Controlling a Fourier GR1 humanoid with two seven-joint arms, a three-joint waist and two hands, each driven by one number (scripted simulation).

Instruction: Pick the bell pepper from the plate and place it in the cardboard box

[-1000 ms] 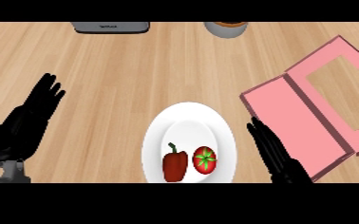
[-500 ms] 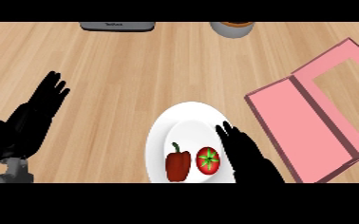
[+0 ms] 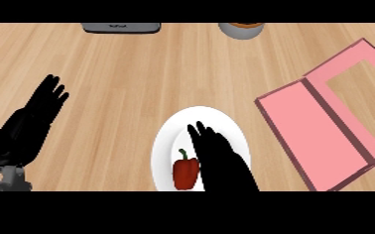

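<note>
The reach-to-grasp step is in hand: the right robot hand (image 3: 219,161), fingers straight and apart, is held over the white plate (image 3: 167,146), with the red bell pepper (image 3: 186,172) just to its left. Curling round the pepper is called for next, then carriage rightward to the pink cardboard box (image 3: 311,124).

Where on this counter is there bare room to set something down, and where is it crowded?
The widest free patch is the bare wood between the left hand, the white plate, the grey appliance and the open pink box. A narrower strip runs between plate and box. It is crowded on the plate: the right hand lies over it beside the red bell pepper.
</note>
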